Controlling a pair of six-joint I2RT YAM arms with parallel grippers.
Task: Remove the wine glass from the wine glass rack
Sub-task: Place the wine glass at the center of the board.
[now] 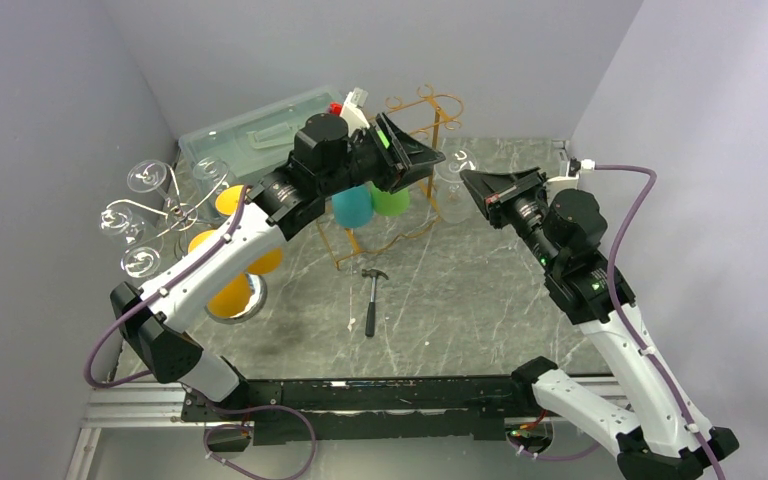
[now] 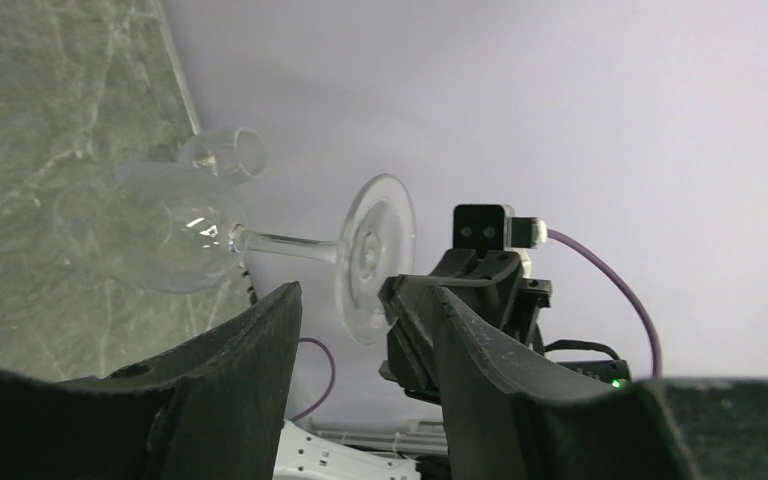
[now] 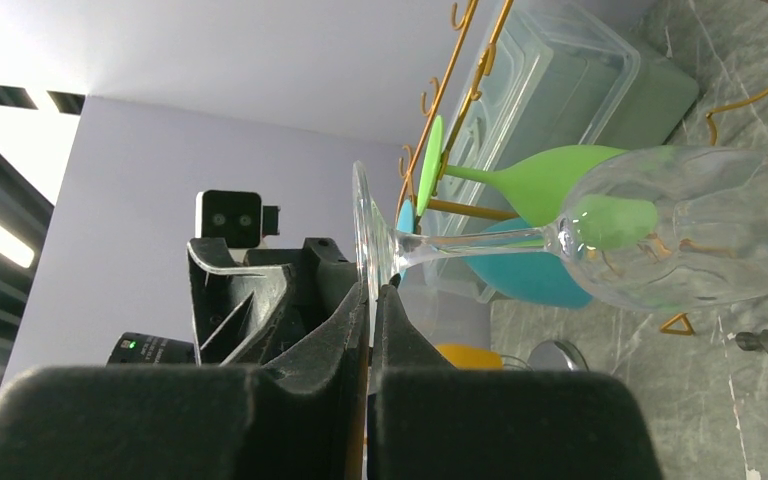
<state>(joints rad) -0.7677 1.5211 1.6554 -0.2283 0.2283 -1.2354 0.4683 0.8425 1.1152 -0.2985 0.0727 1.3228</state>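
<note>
Clear wine glass (image 3: 660, 230), centre right of frame, was pinched at its foot rim by right gripper (image 3: 366, 295); left gripper (image 2: 365, 380) spread, holding nothing; gold rack (image 1: 437, 120) stood upper centre.

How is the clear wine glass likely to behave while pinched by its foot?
Probably fragile: the clear wine glass has thin walls and a slim stem. Likely slippery and prone to pivot, since the right claw pinches only the edge of its smooth foot, with the rest cantilevered far out. It looks light, so the grip may hold.
</note>
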